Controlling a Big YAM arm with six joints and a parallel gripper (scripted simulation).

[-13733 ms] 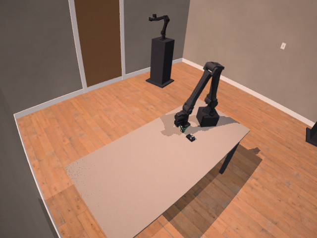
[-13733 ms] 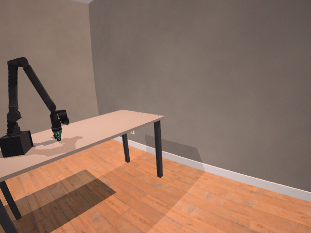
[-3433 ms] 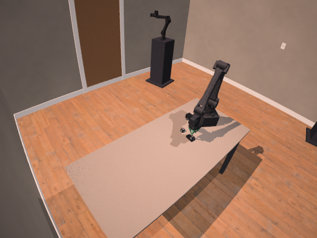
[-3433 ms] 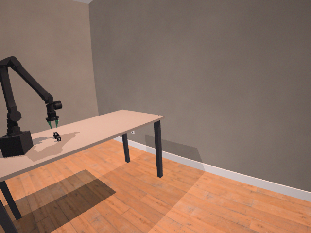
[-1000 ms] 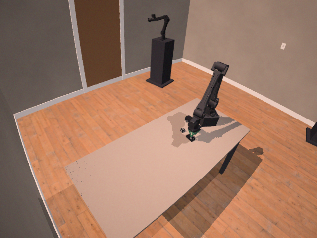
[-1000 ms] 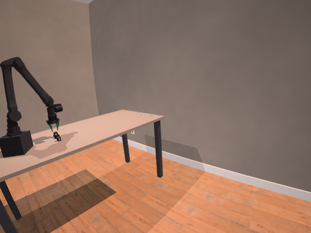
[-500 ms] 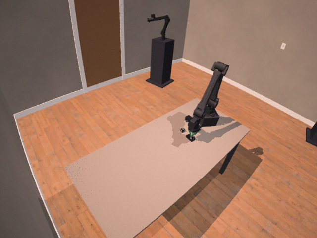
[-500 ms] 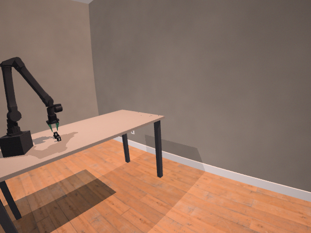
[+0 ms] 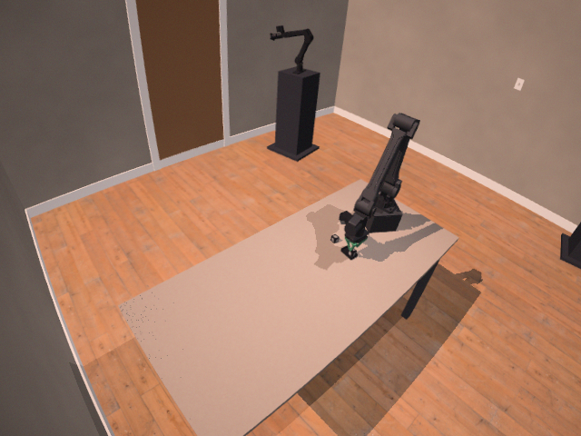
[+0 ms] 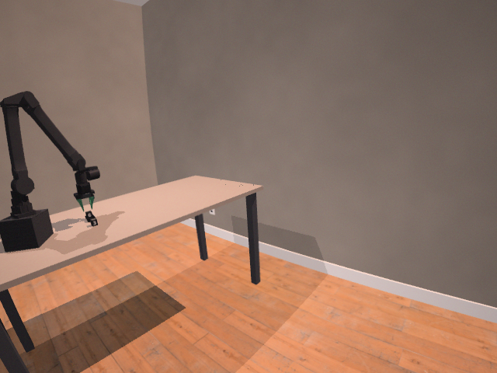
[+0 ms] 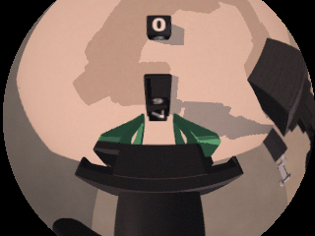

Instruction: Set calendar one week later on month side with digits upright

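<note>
The long pale pinkish table top (image 9: 262,300) (image 10: 160,204) looks smooth and matt, and the dark legs beneath it (image 10: 252,241) look like painted metal. Around the table, the orange-brown plank floor (image 9: 187,234) (image 10: 361,332) reads as grained wood. On it, the black cube with a white zero (image 11: 158,28) seems to be matt plastic, though it shows small.

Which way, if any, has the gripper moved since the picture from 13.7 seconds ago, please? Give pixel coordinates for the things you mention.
Yes: in the top view, the gripper (image 9: 351,248) (image 10: 87,209) (image 11: 158,117) went from the loose cube (image 9: 334,238) (image 10: 94,222) (image 11: 158,27) to above the tray (image 9: 346,253) (image 11: 157,88).
</note>
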